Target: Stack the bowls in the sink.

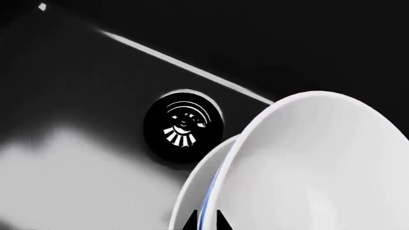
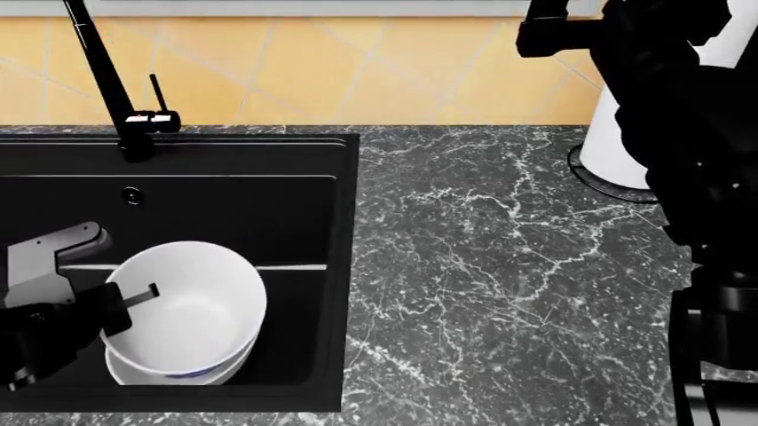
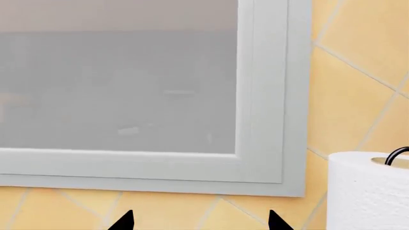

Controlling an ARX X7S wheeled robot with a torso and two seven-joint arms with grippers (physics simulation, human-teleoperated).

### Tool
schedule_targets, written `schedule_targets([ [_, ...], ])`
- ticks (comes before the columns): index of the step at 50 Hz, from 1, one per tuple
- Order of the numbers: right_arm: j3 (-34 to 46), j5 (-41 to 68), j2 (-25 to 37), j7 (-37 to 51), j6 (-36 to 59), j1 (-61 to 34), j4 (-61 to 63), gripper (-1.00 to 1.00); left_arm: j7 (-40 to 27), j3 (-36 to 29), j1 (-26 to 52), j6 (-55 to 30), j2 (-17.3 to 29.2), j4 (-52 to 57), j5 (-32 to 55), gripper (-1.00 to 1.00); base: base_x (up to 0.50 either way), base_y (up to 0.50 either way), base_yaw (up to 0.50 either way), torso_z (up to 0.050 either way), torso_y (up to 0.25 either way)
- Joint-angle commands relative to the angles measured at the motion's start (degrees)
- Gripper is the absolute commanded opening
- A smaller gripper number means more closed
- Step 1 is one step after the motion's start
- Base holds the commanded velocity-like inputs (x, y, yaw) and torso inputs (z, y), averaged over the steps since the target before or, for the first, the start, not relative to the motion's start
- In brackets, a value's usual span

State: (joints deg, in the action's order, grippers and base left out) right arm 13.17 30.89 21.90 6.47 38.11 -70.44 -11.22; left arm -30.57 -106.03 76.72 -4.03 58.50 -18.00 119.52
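Black sink (image 2: 237,191): 2 bowls (image 2: 190,306) nested, mouths up, L claw (image 2: 133,302) on rim.

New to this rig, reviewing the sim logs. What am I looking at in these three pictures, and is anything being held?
It is a simulated two-armed wheeled robot at a kitchen counter.

The head view looks down from the robot's head. It shows the black sink with its faucet, set in a marble top. In the sink, one bowl sits tilted inside another of about the same size. The left hand is at the upper bowl's rim, apparently pinching it.

The left wrist view looks along that arm: both bowls and the drain.

The right wrist view faces the wall: a window frame, yellow tiles and a paper roll. The right hand is open and holds nothing.
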Motion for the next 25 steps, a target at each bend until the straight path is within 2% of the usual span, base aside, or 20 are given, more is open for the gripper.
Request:
schedule_targets([
  [1,0.1,0.2,0.1,0.2,0.2,0.0,0.2,1.0,0.4,0.1,-0.4,0.0,-0.2,-0.4,-0.2,-1.0,0.0,0.0,0.0,0.0,0.0],
  [6,0.0,0.2,0.1,0.1,-0.2,0.3,0.0,1.0,0.3,0.1,-0.2,-0.4,-0.1,-0.1,-0.4,-1.0,0.0,0.0,0.0,0.0,0.0],
  [7,0.0,0.2,0.1,0.0,-0.3,0.3,-0.1,1.0,0.2,0.1,-0.1,-0.5,0.0,0.0,-0.4,1.0,0.0,0.0,0.0,0.0,0.0],
  [25,0.0,0.4,0.1,0.1,-0.3,0.2,-0.2,1.0,0.6,0.2,0.1,-1.2,0.0,0.1,-1.1,1.0,0.0,0.0,0.0,0.0,0.001],
])
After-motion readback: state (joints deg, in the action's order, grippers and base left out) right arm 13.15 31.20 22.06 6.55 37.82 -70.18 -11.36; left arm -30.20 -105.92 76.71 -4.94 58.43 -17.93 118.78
